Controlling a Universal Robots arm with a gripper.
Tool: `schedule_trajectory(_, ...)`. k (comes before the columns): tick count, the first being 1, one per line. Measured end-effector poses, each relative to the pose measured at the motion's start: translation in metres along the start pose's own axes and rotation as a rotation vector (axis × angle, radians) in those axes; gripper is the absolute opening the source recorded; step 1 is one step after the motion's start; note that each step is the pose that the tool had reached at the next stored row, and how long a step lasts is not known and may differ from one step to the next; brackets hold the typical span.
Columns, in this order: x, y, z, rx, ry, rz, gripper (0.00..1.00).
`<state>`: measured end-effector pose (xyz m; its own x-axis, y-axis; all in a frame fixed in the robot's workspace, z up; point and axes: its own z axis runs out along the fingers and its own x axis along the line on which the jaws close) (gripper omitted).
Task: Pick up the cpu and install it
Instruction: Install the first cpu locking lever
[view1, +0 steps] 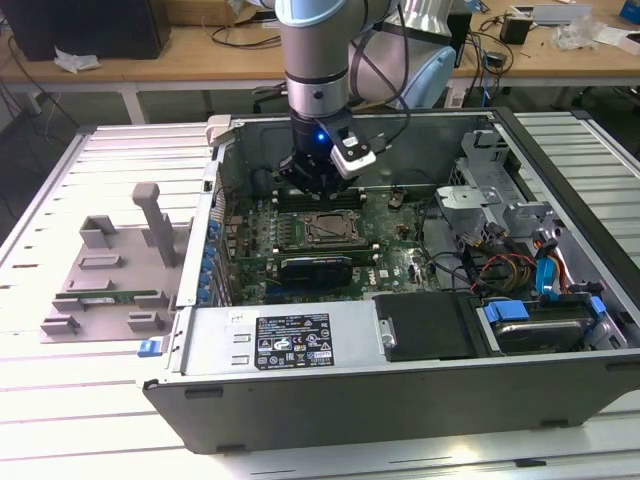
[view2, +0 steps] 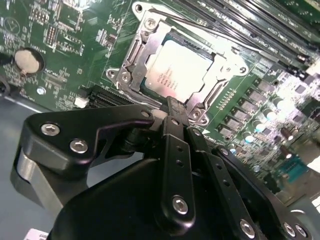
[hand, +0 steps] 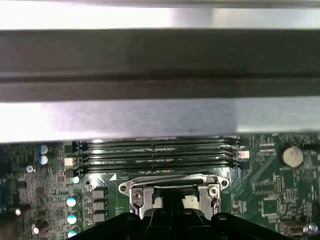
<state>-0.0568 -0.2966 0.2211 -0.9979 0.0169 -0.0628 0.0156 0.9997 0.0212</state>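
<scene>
The cpu (view2: 180, 70) lies flat in the square metal socket frame (view2: 131, 59) on the green motherboard, its silver top plate facing up. In the exterior view the cpu (view1: 330, 230) sits mid-board inside the open computer case. My gripper (view2: 172, 106) hangs just above the socket's far edge. Its black fingers are drawn together, shut, with nothing between them. In the first wrist view the gripper (hand: 172, 202) covers the middle of the socket, and pale strips of the cpu (hand: 190, 201) show either side of it. In the exterior view the gripper (view1: 318, 190) is low over the board, just behind the socket.
Black memory slots (hand: 155, 152) run along the socket's far side, under the case wall (hand: 160, 117). A coin battery (view2: 27, 60) sits on the board. On the exterior view's left a grey fixture (view1: 110, 270) holds a green memory stick (view1: 105, 296). Drive cage and cables (view1: 520, 250) fill the case's right.
</scene>
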Motion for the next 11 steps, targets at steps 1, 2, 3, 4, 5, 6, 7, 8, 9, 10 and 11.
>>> schedule_trajectory(1,0.0000,-0.0004,0.0001,-0.0005,0.0005,-0.007,0.11)
schedule_trajectory(2,0.0000,-0.0020,0.0002,-0.0009,0.0013,-0.018,0.11)
schedule_trajectory(3,-0.0001,-0.0033,0.0002,-0.0011,0.0015,-0.022,0.11)
schedule_trajectory(4,-0.0001,-0.0052,0.0002,-0.0014,0.0016,-0.025,0.11)
schedule_trajectory(5,-0.0002,-0.0080,0.0002,-0.0016,0.0017,-0.028,0.11)
schedule_trajectory(6,-0.0002,-0.0113,0.0001,-0.0016,0.0017,-0.029,0.11)
schedule_trajectory(7,-0.0002,-0.0153,0.0000,-0.0017,0.0017,-0.030,0.11)
schedule_trajectory(8,-0.0004,-0.0233,-0.0002,-0.0016,0.0017,-0.031,0.11)
schedule_trajectory(9,-0.0005,-0.0303,-0.0002,-0.0018,0.0017,-0.031,0.11)
schedule_trajectory(10,-0.0005,-0.0343,-0.0003,-0.0018,0.0020,-0.031,0.11)
schedule_trajectory(11,-0.0006,-0.0362,-0.0003,-0.0017,0.0021,-0.032,0.11)
